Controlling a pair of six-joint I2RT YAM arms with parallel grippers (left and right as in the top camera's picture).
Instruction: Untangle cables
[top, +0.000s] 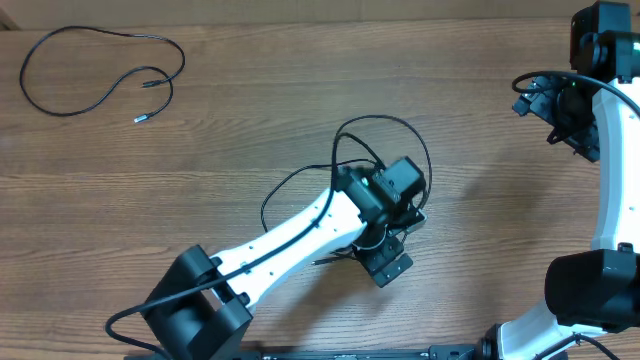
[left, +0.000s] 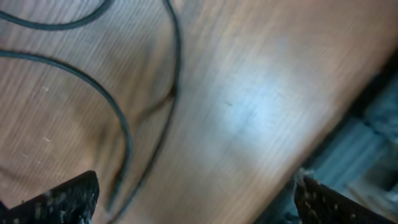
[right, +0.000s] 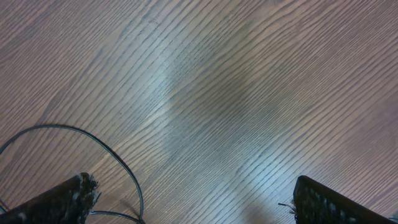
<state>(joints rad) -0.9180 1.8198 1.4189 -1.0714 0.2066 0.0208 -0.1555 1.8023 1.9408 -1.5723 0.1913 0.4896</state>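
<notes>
On the wooden table (top: 250, 120), a loose cable (top: 70, 113) lies at 10 o'clock in one open loop, both small plug ends at the right of the curl and apart from each other. A second cable (top: 385, 119) sits at the centre, its loops arching around the wrist of the left arm (top: 290, 235), which reaches in from 7 o'clock. The left gripper (top: 388, 262) hangs just past the loops. The right arm (top: 605, 150) runs along the 3 o'clock edge, with the right gripper (top: 550, 105) at 2 o'clock, well apart from both cables.

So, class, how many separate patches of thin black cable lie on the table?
2: a lone cable top left, and loops mid-table by the left tool; the arm may hide more.
</notes>
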